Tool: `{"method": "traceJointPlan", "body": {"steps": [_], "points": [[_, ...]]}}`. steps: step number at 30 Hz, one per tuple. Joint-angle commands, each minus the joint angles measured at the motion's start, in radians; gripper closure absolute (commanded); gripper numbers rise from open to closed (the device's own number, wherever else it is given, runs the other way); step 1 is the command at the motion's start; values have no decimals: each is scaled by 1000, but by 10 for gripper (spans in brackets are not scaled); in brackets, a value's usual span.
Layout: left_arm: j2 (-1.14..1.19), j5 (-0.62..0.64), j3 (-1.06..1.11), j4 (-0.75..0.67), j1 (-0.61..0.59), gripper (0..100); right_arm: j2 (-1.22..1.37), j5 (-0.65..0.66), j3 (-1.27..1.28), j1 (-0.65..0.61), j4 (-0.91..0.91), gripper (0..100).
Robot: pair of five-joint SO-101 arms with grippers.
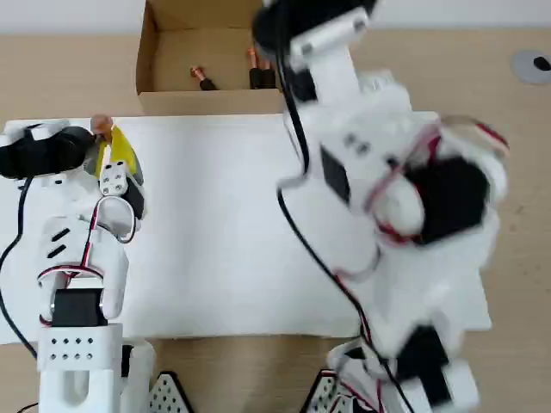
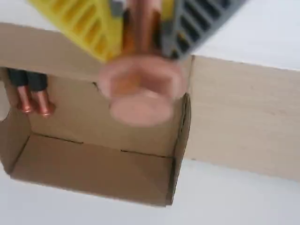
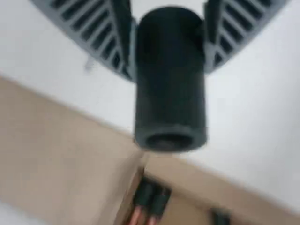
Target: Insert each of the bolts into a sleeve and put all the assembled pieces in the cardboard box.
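Note:
My left gripper [image 2: 140,44] is shut on a copper bolt [image 2: 140,101], whose round head points toward the open cardboard box [image 2: 93,164]. From above, this bolt [image 1: 101,124] sits at the mat's far left corner, just left of the box [image 1: 146,60]. My right gripper [image 3: 168,65] is shut on a black sleeve [image 3: 171,108], open end facing out, above the box's right side. Two assembled pieces [image 2: 30,96] lie together in the box, black sleeves with copper ends. Looking down, one piece [image 1: 203,77] lies mid-box and others [image 1: 258,69] by the right wall.
A white mat [image 1: 224,224] covers the table in front of the box. The right arm [image 1: 405,198] rises high over the mat's right half and hides it. A grey round fitting [image 1: 534,64] sits in the wooden tabletop at far right.

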Motion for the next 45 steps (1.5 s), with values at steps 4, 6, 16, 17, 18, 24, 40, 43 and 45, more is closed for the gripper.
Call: {"method": "traceJointPlan", "body": {"steps": [4,6,16,17,18,24,40,43,45], "points": [[-39,106,-115,226,172,995,-437,14,727,-19,-103,987],[-96,135,-141,293,238,995,-542,12,920,-18,-180,987],[-573,-103,-149,571,474,995,-1070,-51,1621,-15,-468,987],[-590,-115,-150,595,474,995,-1135,-49,1682,-15,-500,987],[-585,-120,-161,624,474,995,-1198,-49,1744,-18,-546,987],[-579,-95,-247,684,485,994,-1566,-49,2100,-21,-922,987],[-573,222,5,192,473,994,-1620,-58,2371,-461,-1284,988],[-578,184,64,161,473,994,-1620,-55,2371,-507,-1284,988],[-578,149,97,157,466,994,-1620,-55,2371,-507,-1284,988]]}}
